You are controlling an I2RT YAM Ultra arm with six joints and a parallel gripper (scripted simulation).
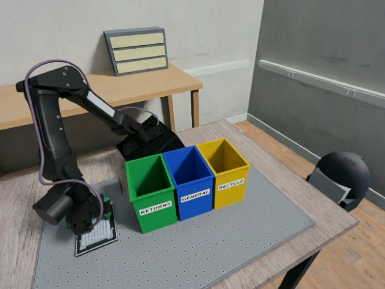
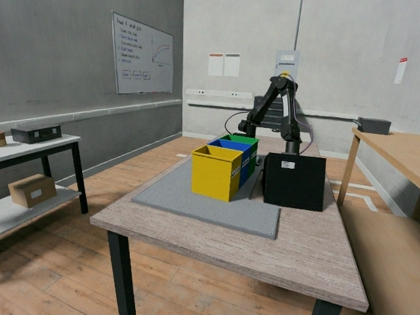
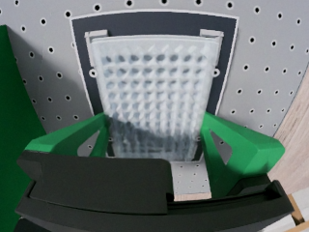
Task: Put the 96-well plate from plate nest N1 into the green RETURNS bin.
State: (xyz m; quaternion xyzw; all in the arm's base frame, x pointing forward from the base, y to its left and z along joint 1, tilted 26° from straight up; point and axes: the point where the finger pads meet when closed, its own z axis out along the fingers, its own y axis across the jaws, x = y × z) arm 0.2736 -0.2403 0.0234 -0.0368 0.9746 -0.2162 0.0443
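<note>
The clear 96-well plate (image 3: 154, 92) (image 1: 96, 235) lies in the dark plate nest on the grey perforated board, at the front left in the top view. My gripper (image 3: 154, 115) is low over the plate's near end, and its two green fingers press against the plate's long sides. The gripper is shut on the plate, which still sits in the nest (image 3: 154, 29). The green RETURNS bin (image 1: 151, 191) stands upright just right of the nest. In the exterior view the bins hide the plate and the gripper.
The blue GENERAL bin (image 1: 189, 182) and the yellow RECYCLE bin (image 1: 224, 171) stand upright in a row right of the green one. A black box (image 2: 293, 180) stands behind the bins. A dark helmet (image 1: 341, 179) sits beyond the table's right edge.
</note>
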